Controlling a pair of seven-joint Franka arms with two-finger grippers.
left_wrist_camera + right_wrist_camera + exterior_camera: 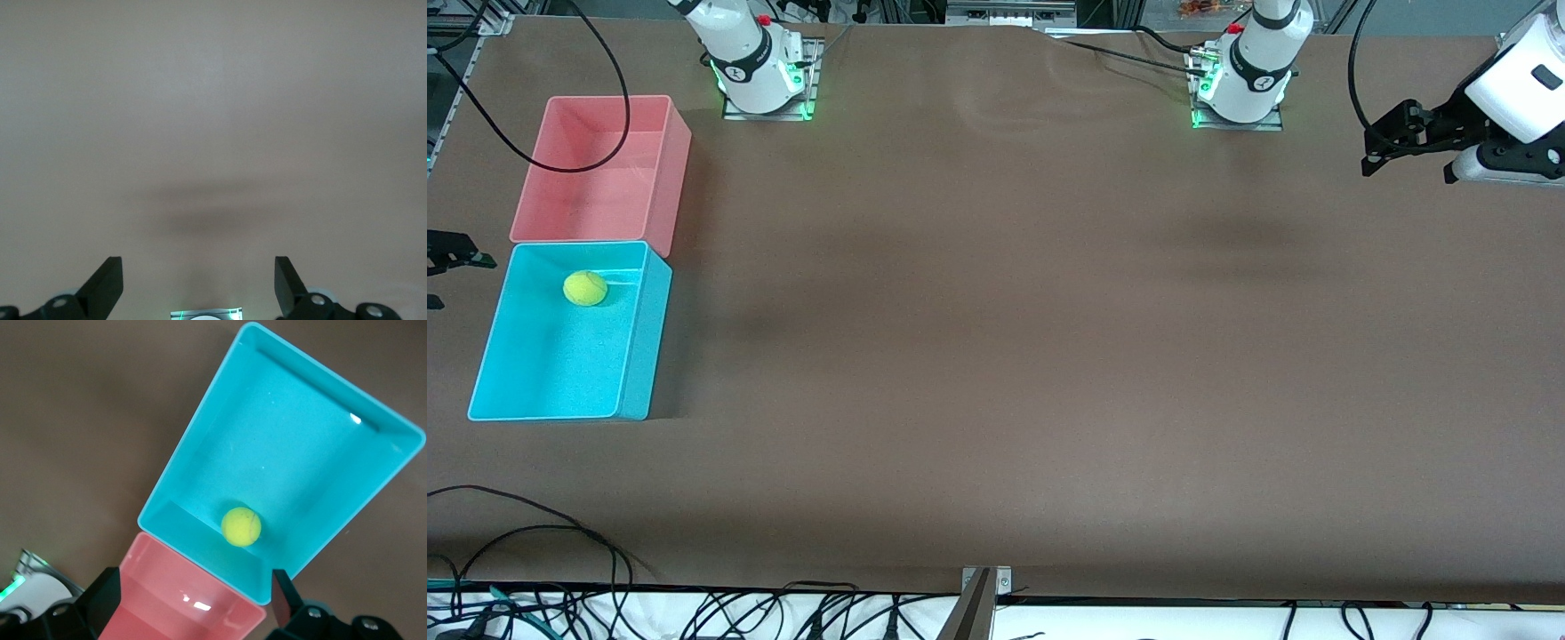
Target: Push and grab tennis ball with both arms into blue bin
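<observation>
Tennis ball [585,288]: yellow-green, fuzzy, resting on the floor of the blue bin [637,354], close to the wall that adjoins the pink bin [671,169]; judged delivered, task effectively complete.
Blue bin: rectangular, open-topped, at the right arm's end of the surface [1005,356], nearer the front camera than the pink bin and touching it.
Pink bin: same shape, nothing visible inside.
Right tool [197,603]: released, jaws spread, holding nothing, up over the two bins looking down on the ball, consistent with having let go.
Left tool [199,288]: released, empty, over bare surface at the left arm's end, waiting clear.
</observation>
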